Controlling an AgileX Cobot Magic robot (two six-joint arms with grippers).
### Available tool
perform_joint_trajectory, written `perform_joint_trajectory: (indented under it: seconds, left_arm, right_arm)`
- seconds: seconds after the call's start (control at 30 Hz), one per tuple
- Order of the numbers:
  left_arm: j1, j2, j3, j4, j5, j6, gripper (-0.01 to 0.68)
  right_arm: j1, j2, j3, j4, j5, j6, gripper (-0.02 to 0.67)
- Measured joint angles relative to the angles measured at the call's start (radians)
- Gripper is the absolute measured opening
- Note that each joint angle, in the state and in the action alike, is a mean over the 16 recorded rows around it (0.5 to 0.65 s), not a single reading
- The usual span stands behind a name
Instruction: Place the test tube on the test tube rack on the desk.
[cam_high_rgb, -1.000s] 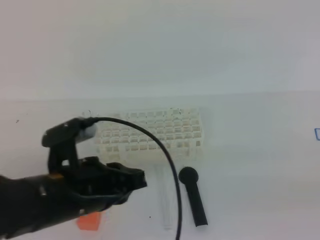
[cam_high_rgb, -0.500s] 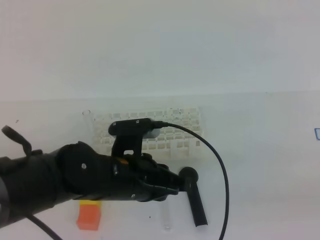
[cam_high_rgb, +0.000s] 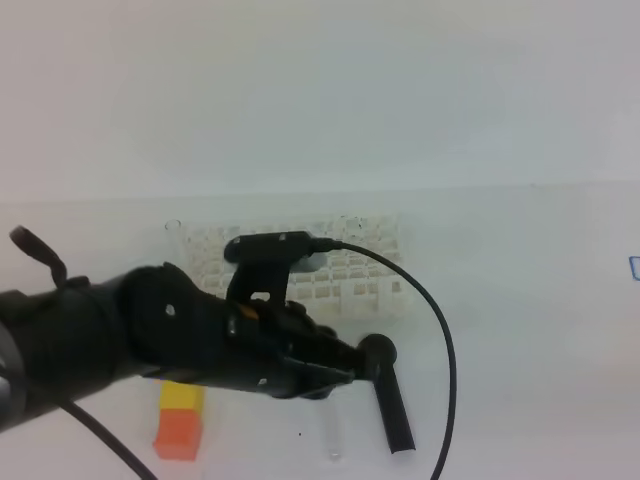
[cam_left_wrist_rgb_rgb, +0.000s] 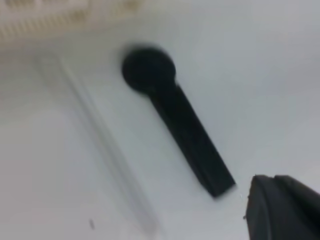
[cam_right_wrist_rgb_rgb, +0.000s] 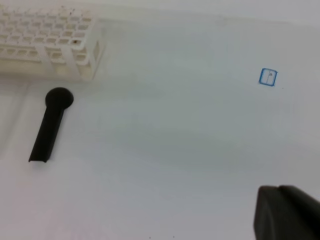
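Observation:
The test tube (cam_left_wrist_rgb_rgb: 102, 150) lies flat on the white desk (cam_high_rgb: 520, 300), a faint clear rod just left of the black round-headed tool (cam_left_wrist_rgb_rgb: 172, 125). In the exterior high view only its lower end (cam_high_rgb: 332, 440) shows, below my left gripper (cam_high_rgb: 340, 378). That gripper hovers over the tube's upper part, next to the tool's head (cam_high_rgb: 378, 350). In the left wrist view only one dark finger (cam_left_wrist_rgb_rgb: 280, 205) shows, so I cannot tell how the jaws stand. The white test tube rack (cam_high_rgb: 310, 262) stands just behind. Of my right gripper only one dark finger (cam_right_wrist_rgb_rgb: 285, 212) shows.
An orange block with a yellow block on it (cam_high_rgb: 180, 425) sits at the front left, under my left arm. A small blue square mark (cam_right_wrist_rgb_rgb: 268, 77) is on the desk at the far right. The left arm's cable (cam_high_rgb: 440, 340) arcs down to the right of the tool.
My left arm has swung from the lower left to the right and forward, over the test tube's upper part and up to the black tool. In the last half second it barely moved.

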Motion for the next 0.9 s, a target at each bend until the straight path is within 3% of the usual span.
perform_joint_trajectory:
  seconds: [0.17, 0.33, 0.63, 0.9]
  left_arm:
    - [0.020, 0.000, -0.012, 0.047, 0.109, -0.044, 0.059]
    - [0.034, 0.001, -0.021, 0.102, 0.188, -0.134, 0.171]
    - [0.031, 0.040, -0.023, 0.181, 0.143, -0.304, 0.381]
    - [0.018, 0.132, -0.024, 0.208, 0.099, -0.384, 0.428]
  right_arm:
    - [0.000, 0.000, 0.000, 0.001, 0.002, 0.004, -0.001]
    - [0.000, 0.000, 0.000, 0.010, 0.003, 0.007, -0.001]
    - [0.000, 0.000, 0.000, 0.038, 0.004, 0.008, -0.001]
    - [0.000, 0.000, 0.000, 0.054, 0.004, 0.008, -0.001]
